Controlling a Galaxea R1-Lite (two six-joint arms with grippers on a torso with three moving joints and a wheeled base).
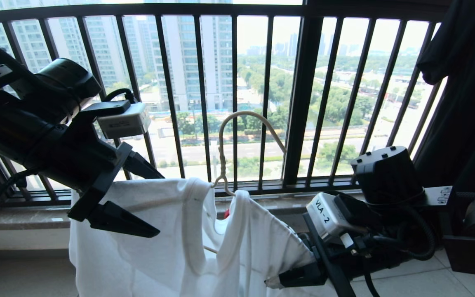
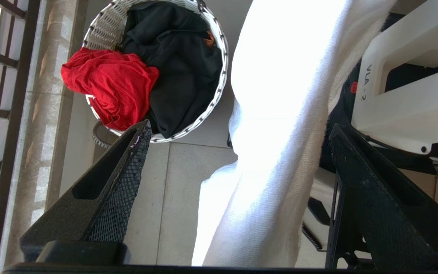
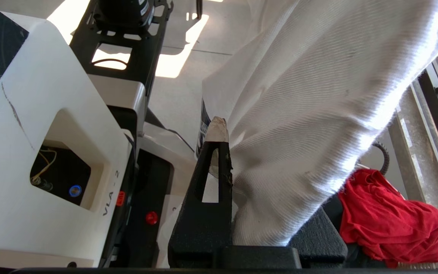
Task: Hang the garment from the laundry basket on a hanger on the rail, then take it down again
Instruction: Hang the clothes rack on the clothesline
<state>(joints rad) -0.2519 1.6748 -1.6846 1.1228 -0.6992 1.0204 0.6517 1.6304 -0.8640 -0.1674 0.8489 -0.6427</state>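
Note:
The white garment (image 1: 146,255) is draped over the cream wire hanger (image 1: 221,156), whose hook points up in front of the balcony bars. My left gripper (image 1: 160,206) is open wide astride the garment's left shoulder; the cloth (image 2: 280,114) runs between its fingers, nearer one of them. My right gripper (image 1: 271,283) at the lower right is shut on the right edge of the garment (image 3: 318,95), one finger buried under the cloth. The laundry basket (image 2: 219,76) stands on the floor below. The rail is out of view.
The basket holds a red cloth (image 2: 108,83) and a black garment (image 2: 181,68). The dark barred balcony railing (image 1: 299,103) and its stone sill (image 1: 23,218) are just behind. A black garment (image 1: 468,82) hangs at the right. My white base (image 3: 51,133) is close by.

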